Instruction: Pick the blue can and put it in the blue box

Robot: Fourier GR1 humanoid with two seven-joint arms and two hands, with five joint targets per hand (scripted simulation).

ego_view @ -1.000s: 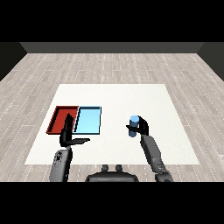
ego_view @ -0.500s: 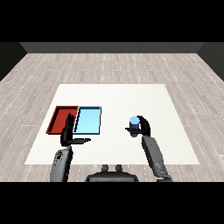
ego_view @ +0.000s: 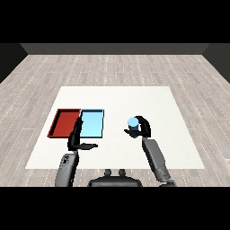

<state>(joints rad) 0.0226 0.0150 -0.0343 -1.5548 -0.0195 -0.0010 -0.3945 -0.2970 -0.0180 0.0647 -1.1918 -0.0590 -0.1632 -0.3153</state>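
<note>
Standing upright in the curled right hand [ego_view: 143,129], the blue can [ego_view: 132,123] sits right of the light blue tray [ego_view: 92,124], apart from it. Left hand [ego_view: 76,137] hovers with straight fingers by the red tray [ego_view: 64,122].

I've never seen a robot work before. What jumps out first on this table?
The two bright trays lying side by side at the table's left catch the eye first: a red tray and, next to it on the right, a light blue tray. Then comes the small blue can to their right, with the black right hand curled round it. The black left hand is held open just in front of the trays.
</note>
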